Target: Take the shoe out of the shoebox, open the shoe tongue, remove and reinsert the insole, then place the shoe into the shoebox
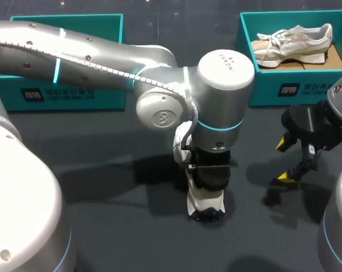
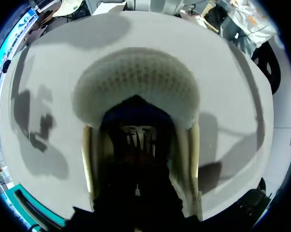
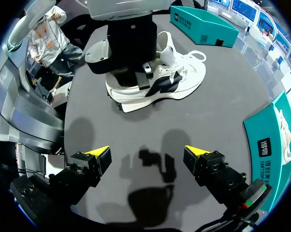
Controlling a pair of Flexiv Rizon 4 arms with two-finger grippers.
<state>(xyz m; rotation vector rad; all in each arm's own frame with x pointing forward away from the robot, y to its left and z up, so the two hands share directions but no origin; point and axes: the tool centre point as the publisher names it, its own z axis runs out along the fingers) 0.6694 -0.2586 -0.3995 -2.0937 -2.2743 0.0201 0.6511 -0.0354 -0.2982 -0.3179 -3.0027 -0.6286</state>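
A white and black shoe (image 1: 206, 204) stands on the dark table near the middle, heel toward the front edge. My left gripper (image 1: 209, 180) comes straight down into its opening, with the fingers hidden inside. In the left wrist view the heel lies ahead of the gripper (image 2: 135, 159), and the dark inside of the shoe surrounds it. My right gripper (image 1: 284, 160) hangs open over bare table to the right of the shoe. In the right wrist view the shoe (image 3: 179, 82) lies ahead of the right gripper's (image 3: 146, 153) spread yellow tips.
A teal shoebox (image 1: 267, 85) at the back right holds a second, beige and white shoe (image 1: 292, 42). Another teal box (image 1: 63, 93) stands at the back left. In the right wrist view the right-hand box (image 3: 270, 140) is close beside my right gripper.
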